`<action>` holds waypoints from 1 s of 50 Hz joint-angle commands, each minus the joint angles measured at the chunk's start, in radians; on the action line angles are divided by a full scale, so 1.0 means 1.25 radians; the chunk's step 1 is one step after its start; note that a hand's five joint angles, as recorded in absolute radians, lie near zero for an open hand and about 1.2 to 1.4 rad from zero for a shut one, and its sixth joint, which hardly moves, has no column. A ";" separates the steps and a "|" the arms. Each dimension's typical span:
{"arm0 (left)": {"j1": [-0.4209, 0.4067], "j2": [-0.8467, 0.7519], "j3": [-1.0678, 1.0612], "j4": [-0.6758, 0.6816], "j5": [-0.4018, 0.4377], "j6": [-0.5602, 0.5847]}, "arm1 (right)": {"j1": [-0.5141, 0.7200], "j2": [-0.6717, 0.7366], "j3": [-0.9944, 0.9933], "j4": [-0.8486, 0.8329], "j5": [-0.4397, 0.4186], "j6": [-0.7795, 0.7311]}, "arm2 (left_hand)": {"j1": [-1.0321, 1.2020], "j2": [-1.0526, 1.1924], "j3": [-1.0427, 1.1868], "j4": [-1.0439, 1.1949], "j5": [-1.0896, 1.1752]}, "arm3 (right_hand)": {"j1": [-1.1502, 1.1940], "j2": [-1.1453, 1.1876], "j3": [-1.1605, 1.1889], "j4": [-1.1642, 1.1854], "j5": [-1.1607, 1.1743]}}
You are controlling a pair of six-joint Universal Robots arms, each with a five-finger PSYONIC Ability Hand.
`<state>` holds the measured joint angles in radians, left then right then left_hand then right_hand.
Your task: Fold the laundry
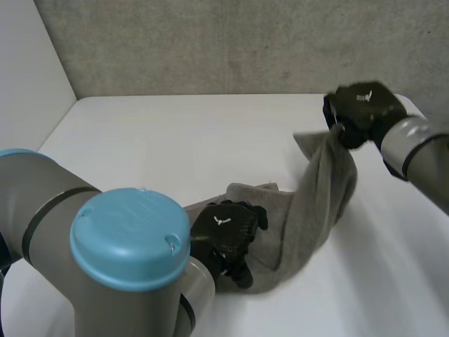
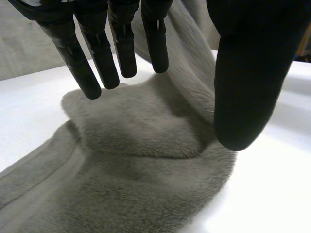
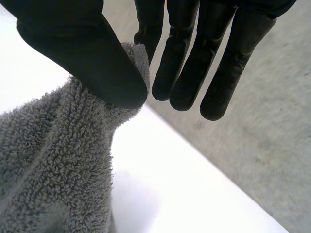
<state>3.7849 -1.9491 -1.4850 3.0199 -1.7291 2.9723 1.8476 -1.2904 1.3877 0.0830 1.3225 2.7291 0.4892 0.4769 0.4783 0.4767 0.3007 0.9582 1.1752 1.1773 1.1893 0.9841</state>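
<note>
The left robot hand (image 1: 226, 228) hangs over the near, bunched end of a grey towel (image 1: 319, 196) lying on the white counter (image 1: 161, 140). Seen from its wrist, the fingers (image 2: 87, 73) are straight and spread above the pile and grip nothing, with the thumb tip down at the cloth's edge. The towel rises in a twisted band to the right robot hand (image 1: 361, 109), held above the counter, its thumb (image 3: 92, 58) pinching the towel's upper end against a finger.

No legible txt, labels or nos.
</note>
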 commanded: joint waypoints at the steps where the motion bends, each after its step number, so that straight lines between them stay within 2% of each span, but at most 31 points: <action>1: 0.137 0.017 0.000 0.010 -0.001 0.004 | -0.003 -0.117 0.139 -0.005 -0.029 -0.146 | -0.033 -0.023 -0.024 -0.023 -0.021 | 0.350 0.177 0.175 0.166 0.190; 6: 0.176 0.018 0.010 0.047 0.000 0.004 | -0.001 -0.221 0.164 -0.017 -0.098 -0.144 | -0.033 -0.023 -0.024 -0.023 -0.021 | 0.350 0.177 0.175 0.166 0.190; 8: 0.180 0.012 0.012 0.064 0.003 0.004 | 0.002 -0.290 0.165 -0.026 -0.158 -0.142 | -0.033 -0.023 -0.024 -0.023 -0.021 | 0.350 0.177 0.175 0.166 0.190; 13: 0.185 -0.032 0.028 0.132 0.012 0.005 | 0.004 -0.375 0.160 -0.028 -0.195 -0.142 | -0.028 -0.018 -0.019 -0.018 -0.017 | 0.350 0.177 0.175 0.166 0.190; 22: 0.185 -0.108 0.081 0.173 0.033 0.014 | 0.013 -0.478 0.153 -0.028 -0.201 -0.141 | -0.030 -0.020 -0.022 -0.020 -0.019 | 0.350 0.177 0.175 0.166 0.190; 24: 0.184 -0.128 0.095 0.183 0.053 0.015 | 0.013 -0.504 0.150 -0.027 -0.200 -0.141 | -0.030 -0.020 -0.022 -0.020 -0.019 | 0.350 0.177 0.175 0.166 0.190; 26: 0.184 -0.166 0.119 0.193 0.110 0.015 | 0.013 -0.516 0.149 -0.026 -0.200 -0.138 | -0.028 -0.018 -0.019 -0.018 -0.017 | 0.350 0.177 0.175 0.166 0.190; 27: 0.184 -0.166 0.119 0.193 0.111 0.015 | 0.013 -0.516 0.149 -0.026 -0.200 -0.138 | -0.028 -0.018 -0.019 -0.018 -0.017 | 0.350 0.177 0.175 0.166 0.190; 29: 0.185 -0.195 0.137 0.203 0.155 0.015 | 0.013 -0.531 0.149 -0.025 -0.201 -0.108 | -0.026 -0.016 -0.017 -0.016 -0.014 | 0.350 0.177 0.175 0.166 0.190; 35: 0.185 -0.246 0.167 0.240 0.172 0.014 | 0.012 -0.538 0.155 -0.020 -0.205 -0.041 | -0.016 -0.006 -0.007 -0.006 -0.005 | 0.350 0.177 0.175 0.166 0.190; 47: 0.184 -0.300 0.232 0.265 0.184 0.008 | 0.012 -0.540 0.171 -0.016 -0.208 -0.026 | -0.047 -0.037 -0.038 -0.037 -0.035 | 0.350 0.177 0.175 0.166 0.190; 49: 0.184 -0.302 0.243 0.265 0.199 0.005 | 0.012 -0.540 0.172 -0.017 -0.209 -0.027 | -0.063 -0.053 -0.054 -0.053 -0.052 | 0.350 0.177 0.175 0.166 0.190; 50: 0.184 -0.306 0.248 0.265 0.233 0.004 | 0.013 -0.540 0.173 -0.017 -0.209 -0.027 | -0.068 -0.058 -0.059 -0.058 -0.057 | 0.350 0.177 0.175 0.166 0.190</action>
<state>4.0148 -2.3209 -1.2240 3.3531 -1.4998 2.9865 1.8622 -1.9649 1.5982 0.0622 1.0628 2.6996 0.4131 0.4058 0.4056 0.4041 0.2291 0.9583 1.1752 1.1848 1.1938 0.9858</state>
